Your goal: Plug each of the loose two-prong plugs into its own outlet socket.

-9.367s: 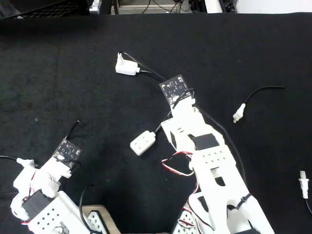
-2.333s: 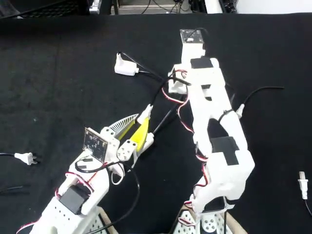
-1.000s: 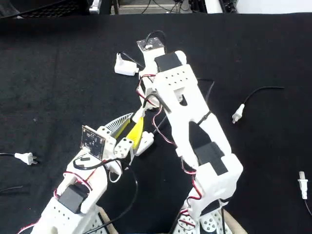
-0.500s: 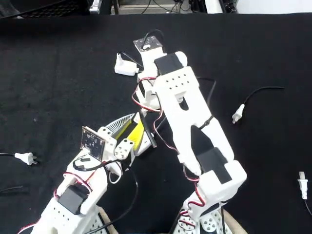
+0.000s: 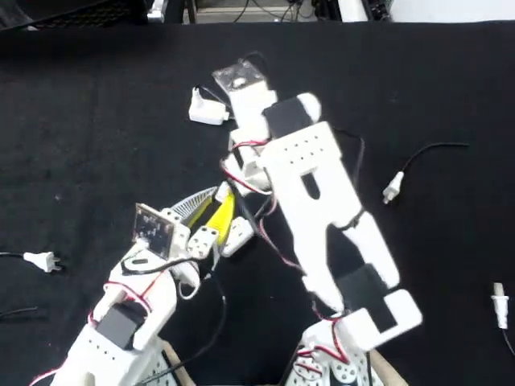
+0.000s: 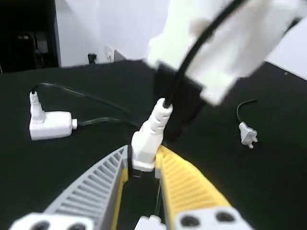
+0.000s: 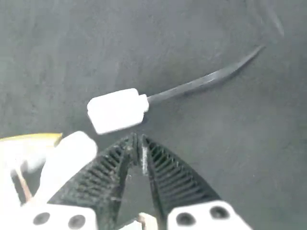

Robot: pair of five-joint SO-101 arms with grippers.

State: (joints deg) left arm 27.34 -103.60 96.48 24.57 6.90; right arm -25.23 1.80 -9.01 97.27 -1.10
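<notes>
The left arm (image 5: 121, 322) sits in the lower left of the frame, with the left hand (image 5: 222, 195) at the centre and a corded plug (image 6: 145, 146) between its fingers. The right hand (image 7: 138, 140) hangs just behind that plug. A socket (image 5: 241, 233) lies on the bench (image 5: 96, 145) just right of the left hand. The right arm (image 5: 314, 185) runs from bottom centre to upper centre, right of the socket. A second socket (image 5: 208, 112) lies at upper left of centre, beside the arm's tip. A left-edge plug (image 5: 40, 260) lies at mid-height, a mid-right plug (image 5: 392, 189) right of centre, and a right-edge plug (image 5: 500, 302) lower right.
</notes>
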